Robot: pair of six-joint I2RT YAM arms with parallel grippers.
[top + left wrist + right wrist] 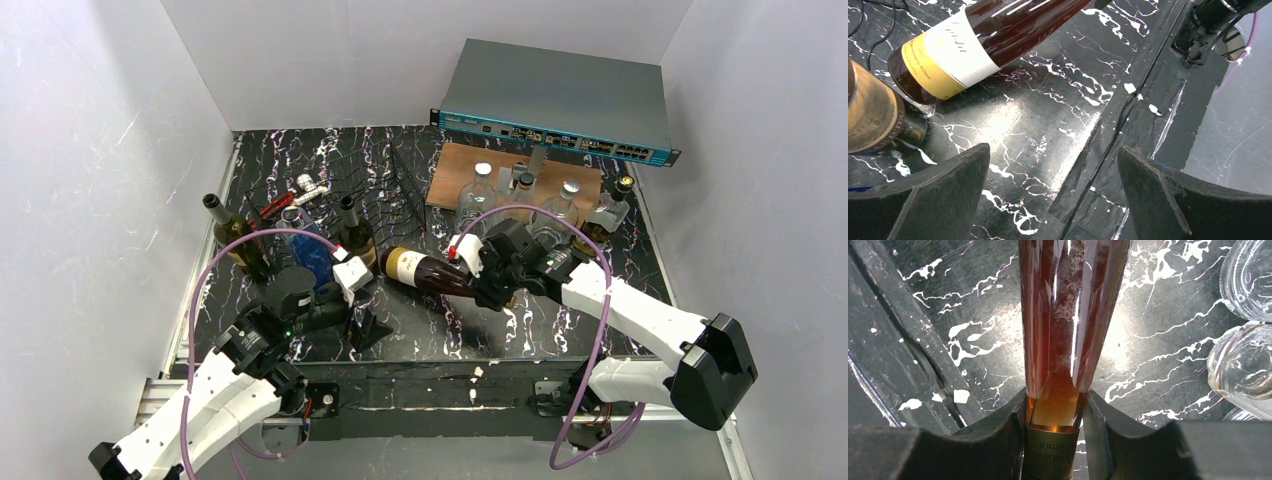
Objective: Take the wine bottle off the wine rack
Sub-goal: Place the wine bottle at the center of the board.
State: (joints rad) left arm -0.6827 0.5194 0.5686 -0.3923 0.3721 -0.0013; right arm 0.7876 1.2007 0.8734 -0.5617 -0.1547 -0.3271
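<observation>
The wine bottle (pixel 430 272) is amber-brown with a white and yellow label. It lies roughly level, base to the left, just in front of the black wire wine rack (pixel 385 185) and clear of its dividers. My right gripper (pixel 487 280) is shut on its neck; in the right wrist view both fingers press the neck (pixel 1055 405) just above the gold foil. My left gripper (pixel 368 308) hangs open near the bottle's base with nothing between its fingers (pixel 948 190). The labelled base (pixel 948 60) shows at the upper left of the left wrist view.
A dark upright bottle (pixel 352 235) stands by the rack's left part, and a green one (pixel 235 240) further left. Clear glass bottles (pixel 480 190) stand on a brown wooden board (pixel 455 165) at the back right. A teal network switch (pixel 560 100) is behind them. The table's front edge (pixel 1128 125) is close.
</observation>
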